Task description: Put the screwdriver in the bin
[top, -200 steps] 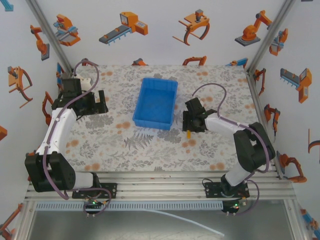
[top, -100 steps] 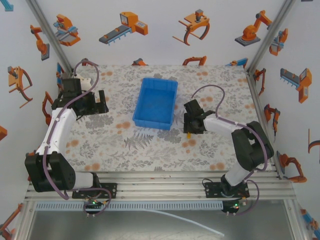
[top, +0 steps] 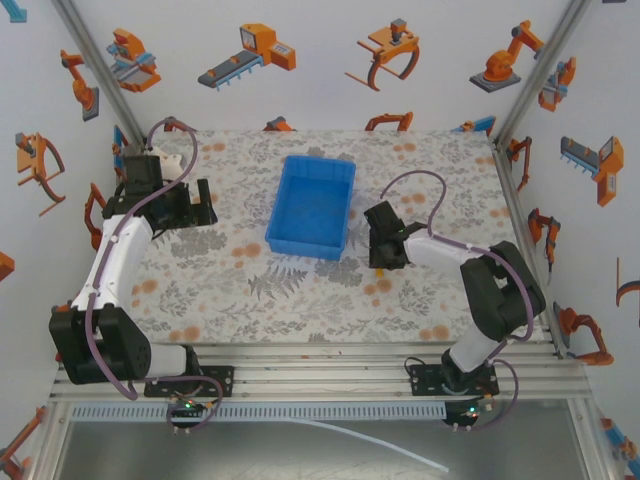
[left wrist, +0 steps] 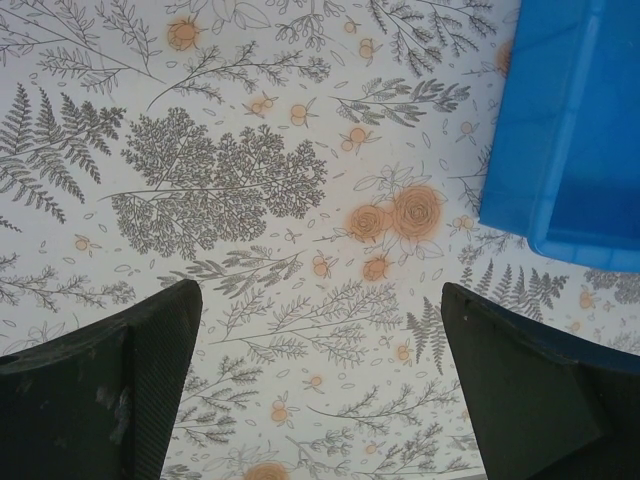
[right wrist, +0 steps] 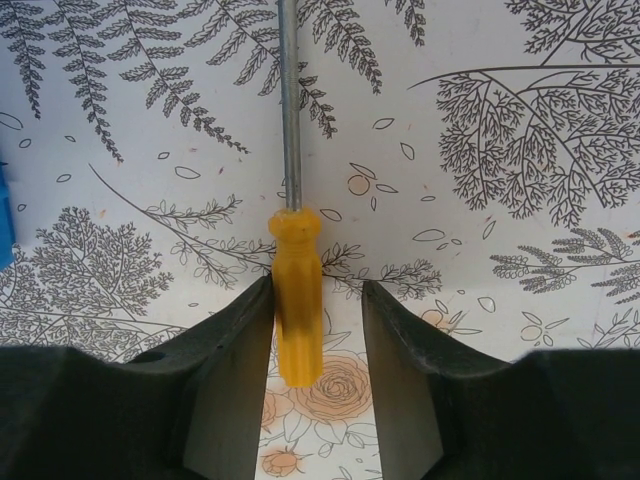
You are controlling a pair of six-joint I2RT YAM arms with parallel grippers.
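The screwdriver (right wrist: 297, 310) lies on the bench's floral mat (right wrist: 480, 250), outside the bin (top: 312, 205) and just right of its near corner. Its yellow handle sits between the fingers of the right pincer (right wrist: 317, 292), and its thin shaft points away from the wrist. That pincer is partly open: one finger (right wrist: 235, 370) is against the handle and the other stands clear of it, so nothing is clamped. The left pincer (left wrist: 320, 380) is spread wide and empty above the mat on the bin's left side.

Bright, even, diffuse light, faint soft shadows, mat (left wrist: 250, 200) print crisp in wrist views, overhead view coarser
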